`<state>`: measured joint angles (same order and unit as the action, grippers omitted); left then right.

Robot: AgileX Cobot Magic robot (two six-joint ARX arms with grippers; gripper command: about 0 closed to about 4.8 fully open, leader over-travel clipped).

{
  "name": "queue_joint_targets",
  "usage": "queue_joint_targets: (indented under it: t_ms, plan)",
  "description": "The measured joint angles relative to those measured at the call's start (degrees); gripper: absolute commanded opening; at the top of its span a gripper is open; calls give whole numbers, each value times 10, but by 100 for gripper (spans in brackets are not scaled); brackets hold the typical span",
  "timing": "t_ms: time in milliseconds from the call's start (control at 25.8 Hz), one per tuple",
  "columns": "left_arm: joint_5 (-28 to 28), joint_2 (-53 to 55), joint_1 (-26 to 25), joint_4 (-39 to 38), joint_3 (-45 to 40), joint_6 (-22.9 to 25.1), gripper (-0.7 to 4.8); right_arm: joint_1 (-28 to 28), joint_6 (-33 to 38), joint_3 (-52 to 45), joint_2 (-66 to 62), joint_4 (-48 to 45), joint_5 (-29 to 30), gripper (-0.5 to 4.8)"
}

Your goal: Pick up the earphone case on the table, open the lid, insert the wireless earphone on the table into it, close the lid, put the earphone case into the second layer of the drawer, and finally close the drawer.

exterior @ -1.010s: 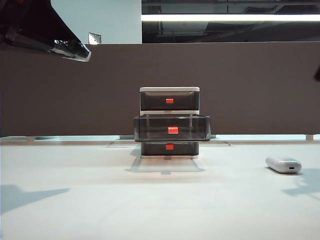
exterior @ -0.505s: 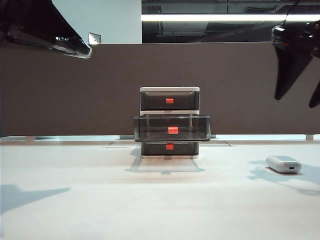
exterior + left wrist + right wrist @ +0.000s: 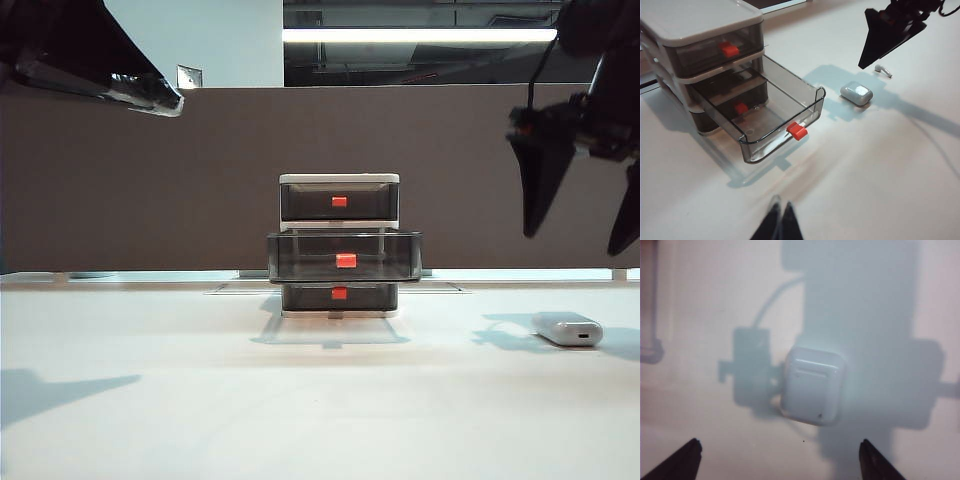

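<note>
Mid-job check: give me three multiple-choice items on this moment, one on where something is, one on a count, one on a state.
1. The earphone case lies
A. in the middle drawer
B. on the table under the right gripper
C. in the left gripper

2. Red tabs on the drawer unit:
A. two
B. three
C. four

3. The middle drawer is
A. pulled out, empty
B. shut
C. removed

Answers: 1 B, the case rests under open fingers. 2 B, one tab per drawer. 3 A, the left wrist view shows it extended and bare.
</note>
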<state>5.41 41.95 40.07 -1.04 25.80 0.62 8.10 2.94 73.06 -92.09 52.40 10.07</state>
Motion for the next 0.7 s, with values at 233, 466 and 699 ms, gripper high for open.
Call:
queue_joint_targets:
  t_ms: [233,466,699]
  plan:
    - [0,0,0,0,0,0,-6,0,-15,0,-40,-1,0,441]
    - [0,0,0,0,0,0,-6,0,-17,0,-61,-25,-21,441]
    - [0,0,0,0,0,0,-6,0,-18,0,-79,-46,-26,441]
